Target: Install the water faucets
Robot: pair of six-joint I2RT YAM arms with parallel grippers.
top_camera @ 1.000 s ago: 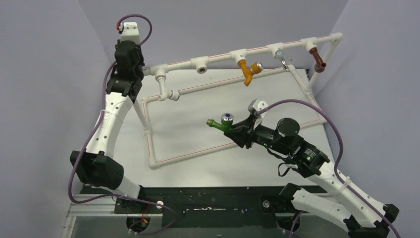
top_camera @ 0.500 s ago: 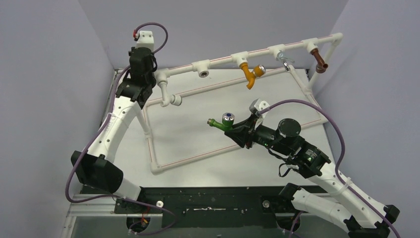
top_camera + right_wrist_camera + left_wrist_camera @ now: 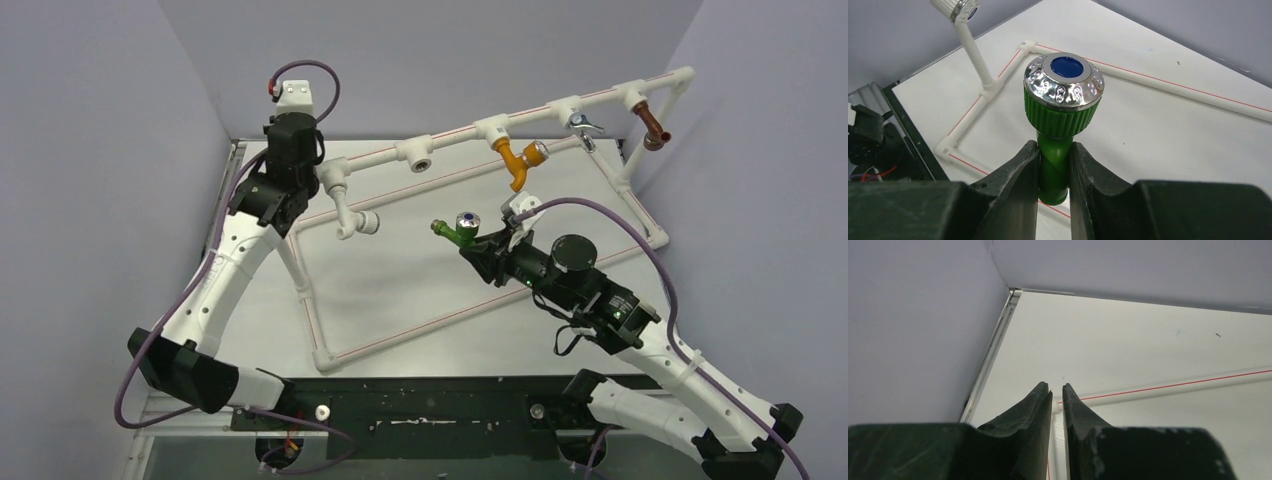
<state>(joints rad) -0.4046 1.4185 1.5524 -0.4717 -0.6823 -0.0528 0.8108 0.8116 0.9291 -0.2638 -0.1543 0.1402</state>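
Four taps hang from the top rail of the white pipe frame: a white tap at the left end, then an orange tap, a silver tap and a brown tap toward the right. Between the white and orange ones sits a tee fitting, its round mouth facing forward.

The right gripper is clamped on the neck of the green tap, whose silver knob with a blue centre is uppermost. It holds the tap in the air above the table, near the orange tap but apart from it and from the fitting.

The left gripper is at the frame's left end, fingers drawn almost together. A white strip with a red line shows between them. It seems to be a pipe of the frame, though the view is too tight to be sure.
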